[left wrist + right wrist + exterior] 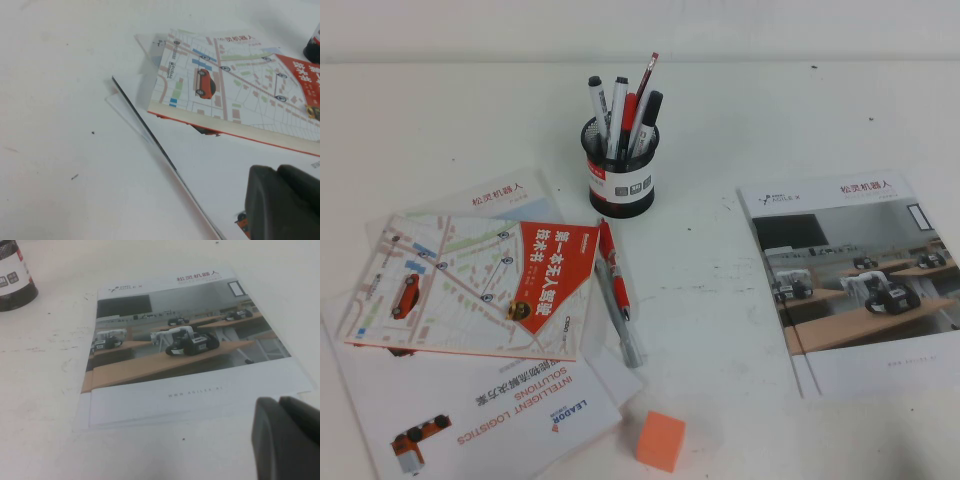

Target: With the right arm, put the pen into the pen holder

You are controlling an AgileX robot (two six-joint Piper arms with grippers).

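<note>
Black jaws of the right gripper (287,440) are pressed together, empty, raised just short of the near edge of the robot brochure (190,350) on the bench (720,110). Left gripper (282,202) jaws also sit together above the booklets on the left, beside the map book (235,95). Further off, between both, the pen (612,272) lies flat by the map book, well apart from either gripper. Beyond it stands the pen holder (621,180).

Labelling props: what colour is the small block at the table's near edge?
Orange; the block shows best in the high view, near the red pen.
</note>
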